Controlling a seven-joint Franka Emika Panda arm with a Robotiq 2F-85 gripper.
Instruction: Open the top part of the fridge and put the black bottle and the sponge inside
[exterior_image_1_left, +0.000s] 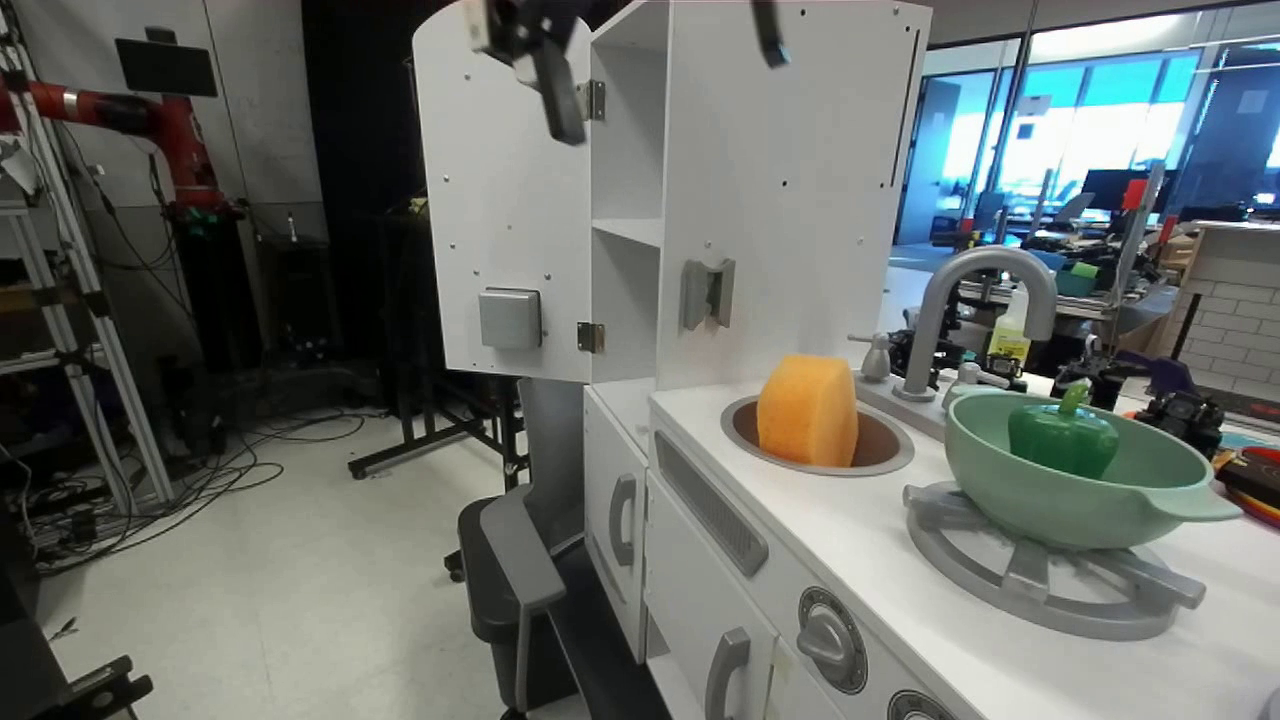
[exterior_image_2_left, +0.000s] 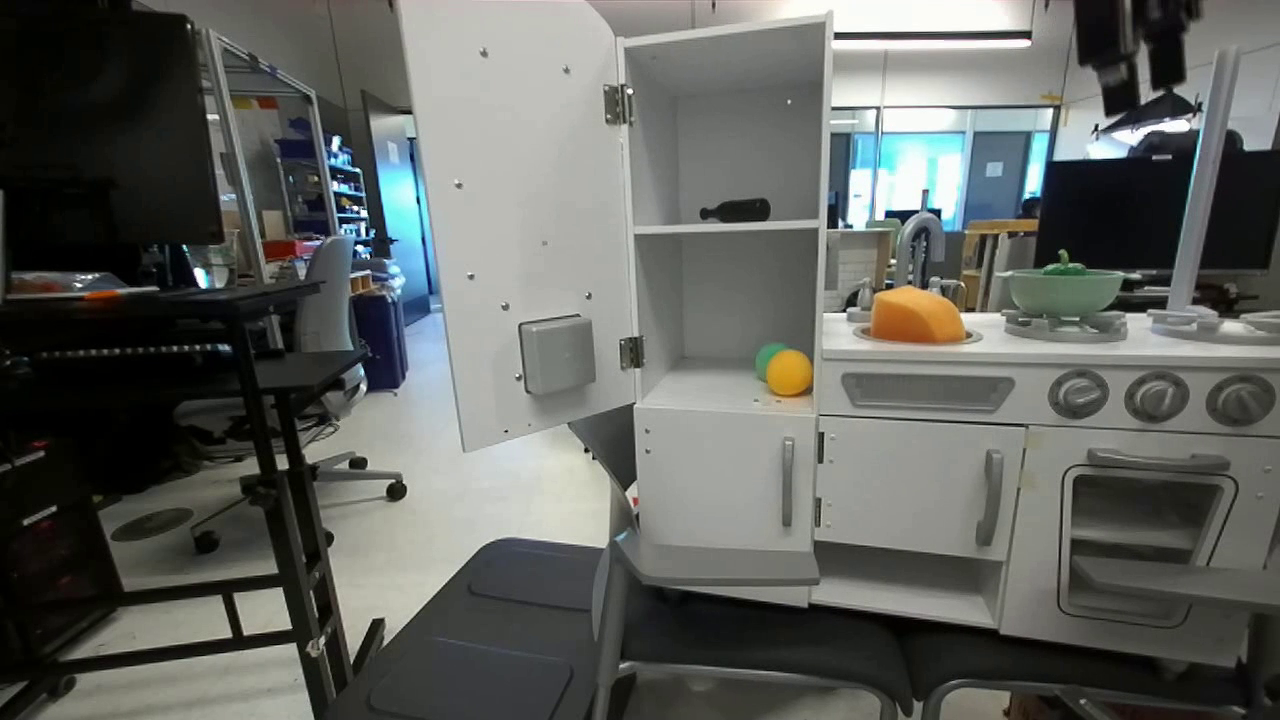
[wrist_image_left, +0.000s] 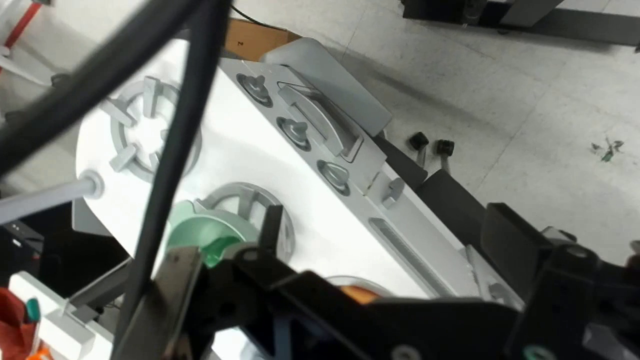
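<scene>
Wrist view: hand (wrist_image_left: 391, 232) spread wide

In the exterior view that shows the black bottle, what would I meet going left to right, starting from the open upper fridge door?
Upper fridge door, black bottle, yellow ball, orange sponge, green bowl, pale upright post.

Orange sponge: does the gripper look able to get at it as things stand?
Probably yes: the gripper is open, and the sponge sticks up from the sink with nothing covering it in both exterior views.
</scene>
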